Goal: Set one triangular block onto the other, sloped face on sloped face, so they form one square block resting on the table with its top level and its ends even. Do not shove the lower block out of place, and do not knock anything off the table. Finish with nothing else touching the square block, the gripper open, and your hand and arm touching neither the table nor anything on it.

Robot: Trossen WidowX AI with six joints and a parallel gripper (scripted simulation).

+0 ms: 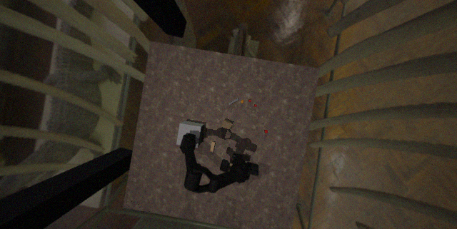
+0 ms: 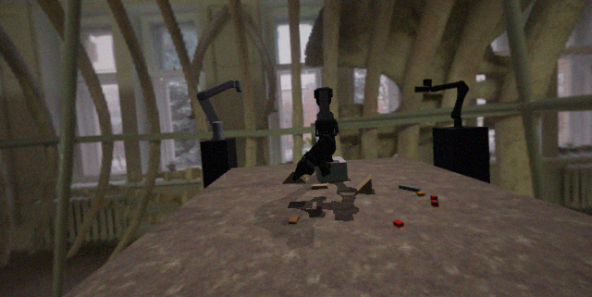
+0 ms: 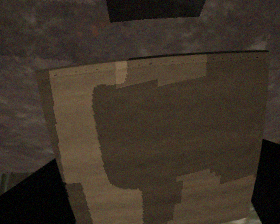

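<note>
With my claw (image 1: 245,170) (image 2: 297,177) (image 3: 156,151) closed on one tan triangular wooden block (image 2: 289,179) (image 3: 176,125) at left, its tan mate (image 1: 228,123) (image 2: 365,186) lies right, so I judge the coming carry goes rightward.

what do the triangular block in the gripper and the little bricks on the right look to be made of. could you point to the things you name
Tan triangular block (image 3: 76,120): probably matte bare wood, going by faint grain-like lines.

Small red rectangular bricks (image 1: 265,131) (image 2: 398,223): perhaps plastic, from their even colour; finish too small to tell.
</note>
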